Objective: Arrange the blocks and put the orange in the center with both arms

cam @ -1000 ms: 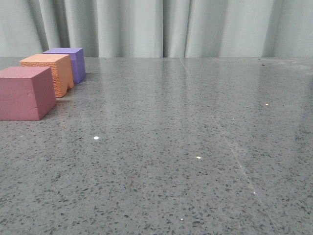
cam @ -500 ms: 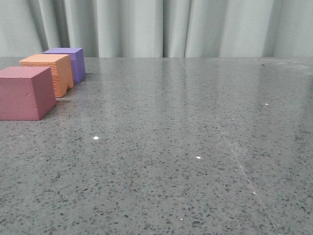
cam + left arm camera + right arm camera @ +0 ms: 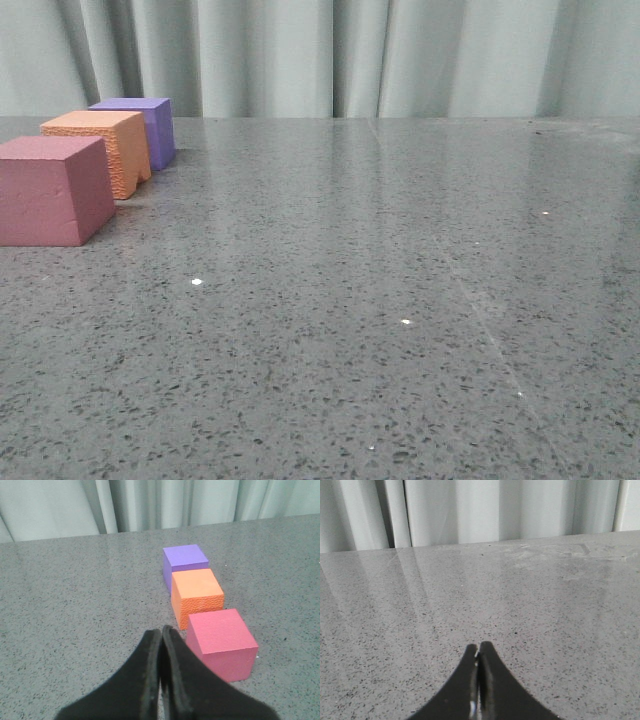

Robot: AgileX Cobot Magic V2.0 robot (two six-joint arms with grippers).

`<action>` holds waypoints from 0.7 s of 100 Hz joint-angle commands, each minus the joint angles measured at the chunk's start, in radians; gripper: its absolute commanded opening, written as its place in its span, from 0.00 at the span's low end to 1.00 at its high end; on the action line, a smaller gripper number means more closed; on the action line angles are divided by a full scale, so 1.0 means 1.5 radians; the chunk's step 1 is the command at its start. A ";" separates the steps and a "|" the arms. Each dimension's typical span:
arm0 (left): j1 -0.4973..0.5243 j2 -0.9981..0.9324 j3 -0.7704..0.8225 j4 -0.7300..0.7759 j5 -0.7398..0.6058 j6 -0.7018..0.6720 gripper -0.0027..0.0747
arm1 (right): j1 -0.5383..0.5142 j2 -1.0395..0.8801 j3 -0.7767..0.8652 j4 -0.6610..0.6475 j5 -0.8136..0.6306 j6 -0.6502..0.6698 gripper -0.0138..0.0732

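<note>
The surface (image 3: pixel 380 300) is a polished grey stone-like slab with dark speckles and a few bright glints, glossy enough to mirror the pale grey-green curtain (image 3: pixel 330 55) that hangs in soft vertical folds along its far edge. At the far left of the front view three foam cubes stand in a row running away from the camera: the pink-red cube (image 3: pixel 52 190) nearest, smooth-faced with a faint seam along its front; behind it the orange cube (image 3: pixel 100 150), its sides pebbled like leather, in the middle of the row; and farthest back the purple cube (image 3: pixel 140 128), matte and plain. Neighbouring cubes sit close, touching or nearly so. The left gripper (image 3: pixel 161 645) hovers high above the slab, back from the pink-red cube, its flat black fingers pressed together on nothing. Well to the right, the right gripper (image 3: pixel 478 655) has its fingers together too, over bare stone.
</note>
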 commanded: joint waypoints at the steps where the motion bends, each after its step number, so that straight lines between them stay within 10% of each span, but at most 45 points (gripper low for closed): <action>1: 0.000 -0.013 -0.006 0.002 -0.066 0.016 0.01 | -0.005 -0.015 -0.010 0.001 -0.055 -0.006 0.08; 31: 0.122 -0.135 0.124 -0.260 -0.203 0.283 0.01 | -0.005 -0.015 -0.010 0.001 -0.055 -0.006 0.08; 70: 0.249 -0.334 0.341 -0.293 -0.292 0.287 0.01 | -0.005 -0.015 -0.010 0.001 -0.055 -0.006 0.08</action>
